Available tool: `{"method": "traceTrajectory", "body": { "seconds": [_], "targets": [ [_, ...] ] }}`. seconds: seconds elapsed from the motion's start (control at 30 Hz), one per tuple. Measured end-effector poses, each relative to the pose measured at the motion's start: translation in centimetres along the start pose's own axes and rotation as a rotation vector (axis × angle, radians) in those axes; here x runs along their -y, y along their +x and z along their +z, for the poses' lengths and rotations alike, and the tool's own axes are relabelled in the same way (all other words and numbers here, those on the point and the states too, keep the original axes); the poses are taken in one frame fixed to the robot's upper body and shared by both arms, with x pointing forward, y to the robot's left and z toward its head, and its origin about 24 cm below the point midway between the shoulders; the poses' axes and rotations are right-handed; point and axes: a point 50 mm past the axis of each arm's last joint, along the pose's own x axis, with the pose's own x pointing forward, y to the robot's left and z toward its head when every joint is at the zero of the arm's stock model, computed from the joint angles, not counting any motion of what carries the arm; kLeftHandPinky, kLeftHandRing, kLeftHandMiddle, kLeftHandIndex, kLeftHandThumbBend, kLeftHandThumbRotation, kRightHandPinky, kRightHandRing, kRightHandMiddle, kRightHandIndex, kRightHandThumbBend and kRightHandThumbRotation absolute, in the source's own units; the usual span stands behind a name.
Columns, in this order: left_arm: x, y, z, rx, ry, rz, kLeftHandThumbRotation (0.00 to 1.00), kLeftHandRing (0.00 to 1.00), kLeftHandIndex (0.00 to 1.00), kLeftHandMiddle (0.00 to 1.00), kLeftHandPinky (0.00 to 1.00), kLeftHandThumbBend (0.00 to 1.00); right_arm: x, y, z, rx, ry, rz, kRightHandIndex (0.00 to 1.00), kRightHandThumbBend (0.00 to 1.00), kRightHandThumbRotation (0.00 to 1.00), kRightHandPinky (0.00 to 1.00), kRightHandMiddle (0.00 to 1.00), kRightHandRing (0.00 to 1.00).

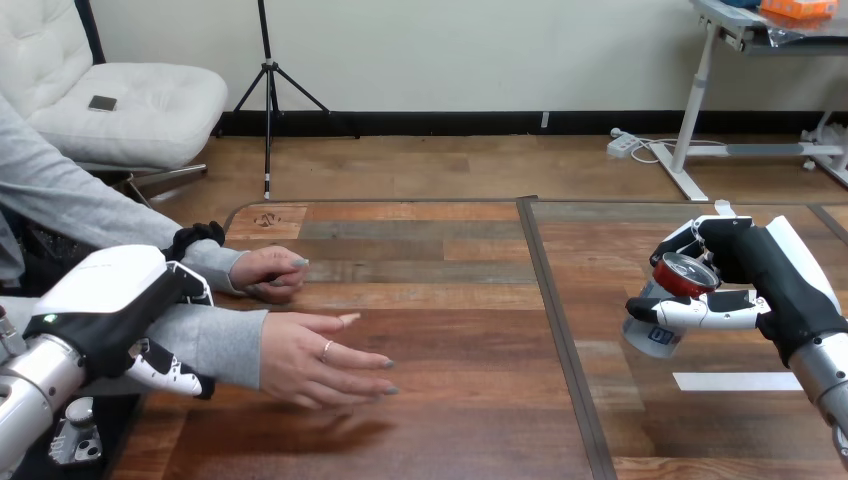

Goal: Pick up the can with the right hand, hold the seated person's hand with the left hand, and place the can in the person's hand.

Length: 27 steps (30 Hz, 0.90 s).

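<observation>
My right hand (745, 285) is at the right of the table, raised a little above it and shut on the can (668, 305). The can is silver with a red top, tilted with its top facing me. At the left, my left hand (120, 310) is on the grey-sleeved forearm of the person's nearer arm, just behind the wrist, with its thumb (172, 377) curled under the sleeve and its fingers (196, 238) over it. The person's nearer hand (320, 362) reaches out flat above the table, fingers pointing right. The can is far to the right of it.
The person's other hand (270, 272) rests loosely closed on the table (450, 300) behind the outstretched one. A dark seam (560, 330) runs across the tabletop between the two sides. A white tape strip (735, 381) lies below my right hand.
</observation>
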Motion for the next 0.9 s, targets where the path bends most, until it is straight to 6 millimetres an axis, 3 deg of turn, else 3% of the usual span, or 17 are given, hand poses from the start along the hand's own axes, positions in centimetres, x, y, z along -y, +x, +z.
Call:
{"method": "traceTrajectory", "body": {
  "seconds": [0.33,0.5,0.9],
  "targets": [
    [-0.13,0.02,0.12,0.006,-0.007,0.006,0.00,0.35,0.45,0.43,0.31,0.63,0.00,0.00,-0.03,-0.003,0.001,-0.001,0.44,0.79,0.00,0.19,0.33,0.24],
    [-0.32,0.03,0.16,0.006,-0.021,0.001,0.00,0.34,0.45,0.42,0.28,0.56,0.01,0.00,-0.03,-0.003,0.001,-0.001,0.44,0.78,0.00,0.24,0.37,0.29],
    [-0.59,-0.08,0.53,-0.009,-0.034,-0.003,0.00,0.32,0.45,0.41,0.27,0.52,0.01,0.00,-0.02,-0.002,0.002,-0.001,0.43,0.78,0.00,0.26,0.38,0.30]
  ]
}}
